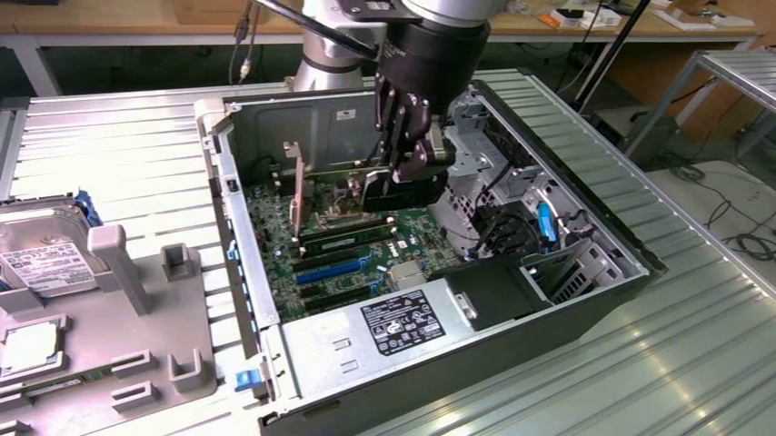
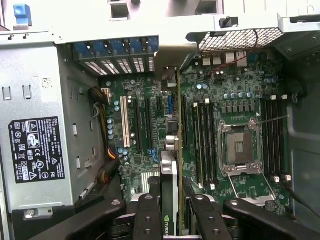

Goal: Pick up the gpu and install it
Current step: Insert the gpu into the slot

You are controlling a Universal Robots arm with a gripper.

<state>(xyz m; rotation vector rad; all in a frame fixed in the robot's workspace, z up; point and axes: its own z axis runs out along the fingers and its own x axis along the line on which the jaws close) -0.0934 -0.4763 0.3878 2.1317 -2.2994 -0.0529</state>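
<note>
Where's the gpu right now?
In the exterior view's middle, the thin dark gpu card stands on edge between the fingers inside the open grey computer case, over the green motherboard.

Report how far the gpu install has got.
Done: the gpu is picked up and is inside the open case. In hand: the gripper clamps it on edge, low over the expansion slots of the motherboard. Left: the pictures cannot confirm that the card is fully seated in a slot, and the gripper has not yet let go.
</note>
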